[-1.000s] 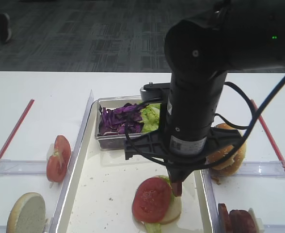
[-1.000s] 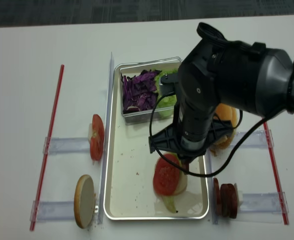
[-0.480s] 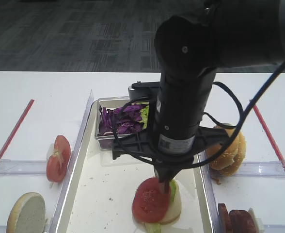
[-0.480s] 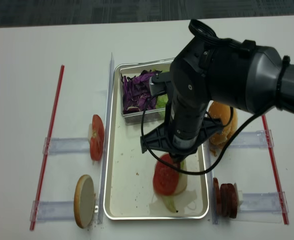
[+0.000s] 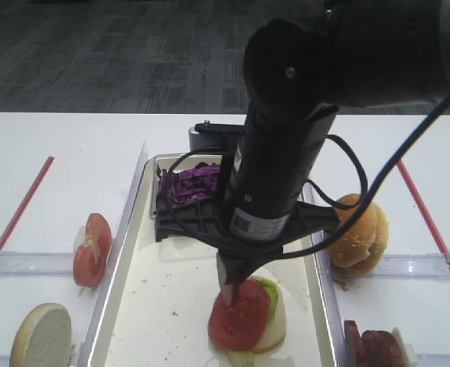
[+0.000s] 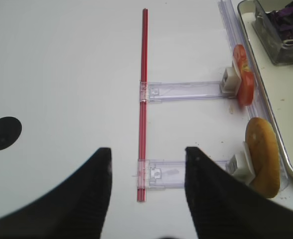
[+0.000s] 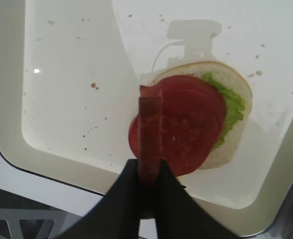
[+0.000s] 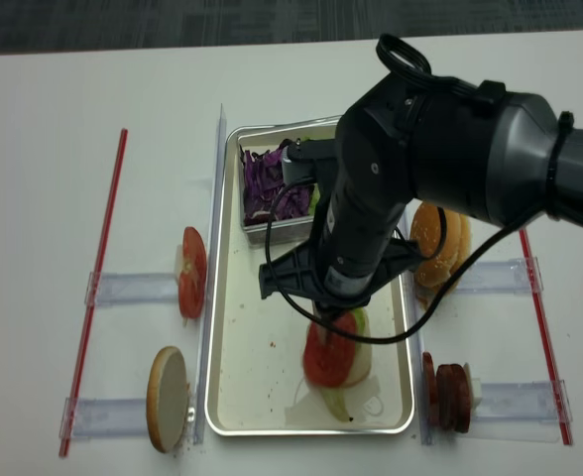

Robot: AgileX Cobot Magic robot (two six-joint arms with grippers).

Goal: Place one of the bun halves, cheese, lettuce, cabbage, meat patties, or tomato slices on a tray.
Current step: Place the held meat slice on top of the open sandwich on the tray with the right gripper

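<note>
- The right gripper hung over the tray, its jaws pinched tight on a meat patty held on edge, a thin reddish-brown strip seen end-on from the wrist view.
- Directly below the patty lay a tomato slice on lettuce on a bun half, cut face up (the stack sat toward the tray's right side, near its front edge).
- In the wrist view the patty's lower end overlapped the tomato slice's left part; whether they touched could not be told.
- At the tray's far end stood a clear box with purple cabbage; the arm hid most of the rest of that box.
- Right of the tray, a sesame bun rested on a clear holder, and more meat patties stood on edge in a nearer holder.
- Left of the tray, a second tomato slice and another bun half stood upright in their holders.
- The left gripper was partly open with nothing in it, above the white table, well apart from the tray, near a red strip.
</note>
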